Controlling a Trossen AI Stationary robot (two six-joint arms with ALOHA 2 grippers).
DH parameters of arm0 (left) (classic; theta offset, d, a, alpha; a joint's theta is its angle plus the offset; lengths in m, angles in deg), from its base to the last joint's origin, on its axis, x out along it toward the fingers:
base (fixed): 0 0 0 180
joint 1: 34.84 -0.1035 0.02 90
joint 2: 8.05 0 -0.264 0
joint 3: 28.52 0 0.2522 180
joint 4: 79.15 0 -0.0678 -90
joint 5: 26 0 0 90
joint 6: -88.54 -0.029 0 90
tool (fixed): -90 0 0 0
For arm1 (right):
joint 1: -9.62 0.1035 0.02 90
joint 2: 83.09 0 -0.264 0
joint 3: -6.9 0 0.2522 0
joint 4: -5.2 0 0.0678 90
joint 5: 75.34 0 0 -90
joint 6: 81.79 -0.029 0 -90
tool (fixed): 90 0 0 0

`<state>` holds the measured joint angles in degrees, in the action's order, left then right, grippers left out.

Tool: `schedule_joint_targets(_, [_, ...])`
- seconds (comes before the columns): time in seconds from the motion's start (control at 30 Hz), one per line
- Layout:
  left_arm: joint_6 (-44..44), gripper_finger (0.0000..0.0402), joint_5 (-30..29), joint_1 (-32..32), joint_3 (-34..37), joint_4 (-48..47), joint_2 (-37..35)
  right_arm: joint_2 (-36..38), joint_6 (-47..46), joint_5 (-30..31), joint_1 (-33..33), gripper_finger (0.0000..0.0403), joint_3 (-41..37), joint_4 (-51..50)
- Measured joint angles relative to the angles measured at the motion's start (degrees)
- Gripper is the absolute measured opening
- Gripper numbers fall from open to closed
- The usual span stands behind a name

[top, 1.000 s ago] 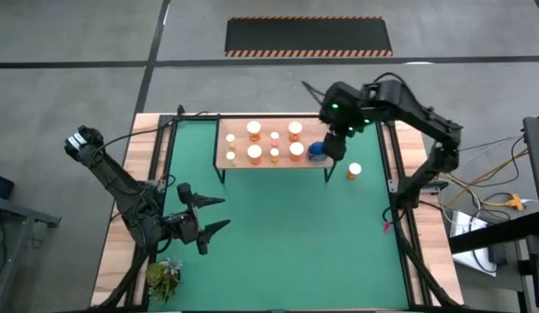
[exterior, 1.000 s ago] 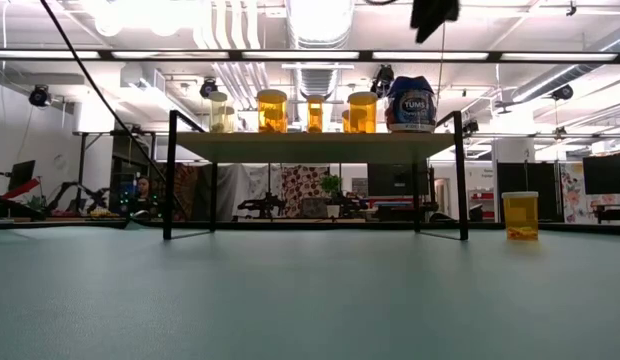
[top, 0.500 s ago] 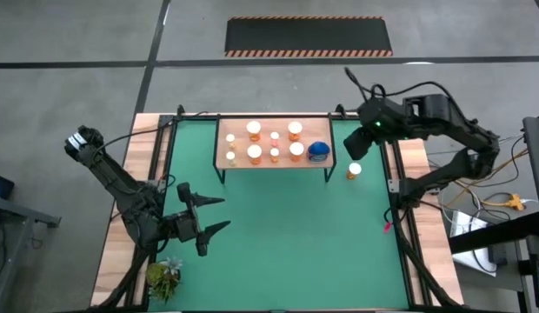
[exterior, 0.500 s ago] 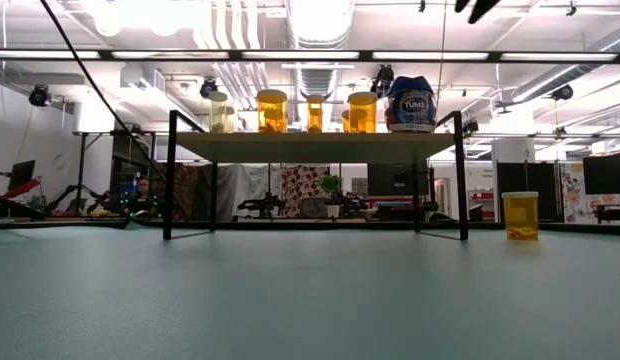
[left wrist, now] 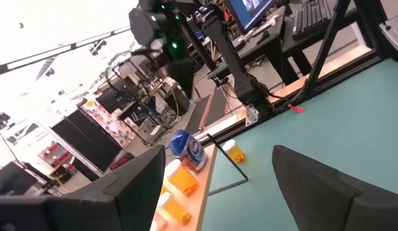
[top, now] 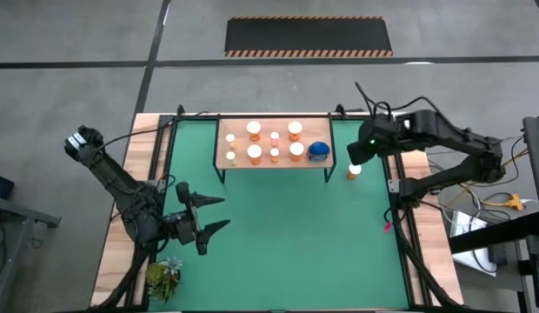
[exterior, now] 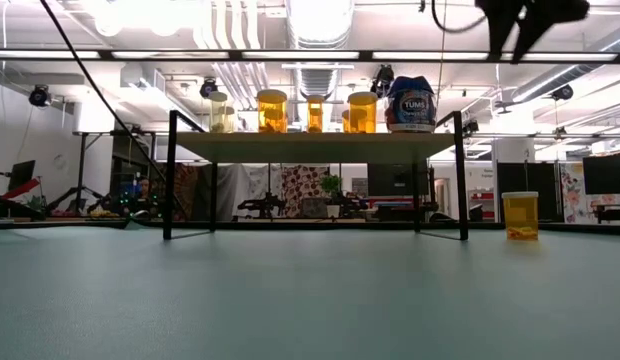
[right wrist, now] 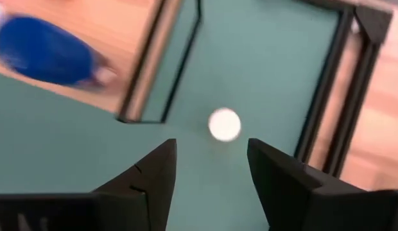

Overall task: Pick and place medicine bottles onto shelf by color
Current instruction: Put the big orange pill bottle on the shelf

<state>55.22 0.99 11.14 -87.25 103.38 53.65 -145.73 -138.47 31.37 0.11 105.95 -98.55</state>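
Looking across the green mat (top: 278,235), you can see the job is nearly finished. The shelf (top: 224,161) stands at the far side and already carries the load: the orange bottles (top: 254,154) with white caps stand in two rows over its left and middle, and the blue bottle (top: 318,151) sits alone at its right end, so the colours are kept apart. By my reading, only one piece is left for you: the last orange bottle (top: 354,171), standing upright on the mat just right of the shelf's right legs. Your right gripper (right wrist: 210,172) hangs above that bottle, fingers partly open and holding nothing, well clear of the cap in the low view. Your left gripper (top: 216,214) waits near the near-left of the mat, also released and empty, beside the small plant (top: 163,278).
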Motion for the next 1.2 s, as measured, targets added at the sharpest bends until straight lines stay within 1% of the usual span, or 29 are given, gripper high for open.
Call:
schedule_joint_targets(0.1, [-0.1,0.0270,-0.2,0.0,0.1,-0.4,0.0,0.5,-4.1,-0.3,0.0,0.0190,-4.8,0.0])
schedule_joint_targets(0.23, [-0.1,0.0270,-0.3,0.0,0.2,-1.0,-0.1,0.7,-6.8,0.3,0.0,0.0208,-10.1,0.3])
schedule_joint_targets(0.47, [-0.1,0.0270,-0.4,0.0,0.3,-3.4,-0.1,0.8,-13.3,6.3,0.0,0.0231,-19.3,1.8])
schedule_joint_targets(0.7, [-0.1,0.0270,-0.5,0.0,0.3,-4.3,-0.1,2.5,-14.1,6.9,0.7,0.0252,-28.9,14.9])
schedule_joint_targets(0.83, [-0.1,0.0270,-0.6,0.0,0.3,-4.9,-0.1,3.0,-16.9,8.6,1.0,0.0261,-33.5,17.4])
schedule_joint_targets(1.03, [-0.1,0.0270,-0.6,0.0,0.3,-4.9,-0.1,3.0,-18.3,9.7,2.0,0.0277,-39.4,25.1])
schedule_joint_targets(1.2, [-0.1,0.0270,-0.7,0.0,0.3,-4.9,-0.1,2.9,-19.1,10.9,2.0,0.0279,-41.7,26.4])
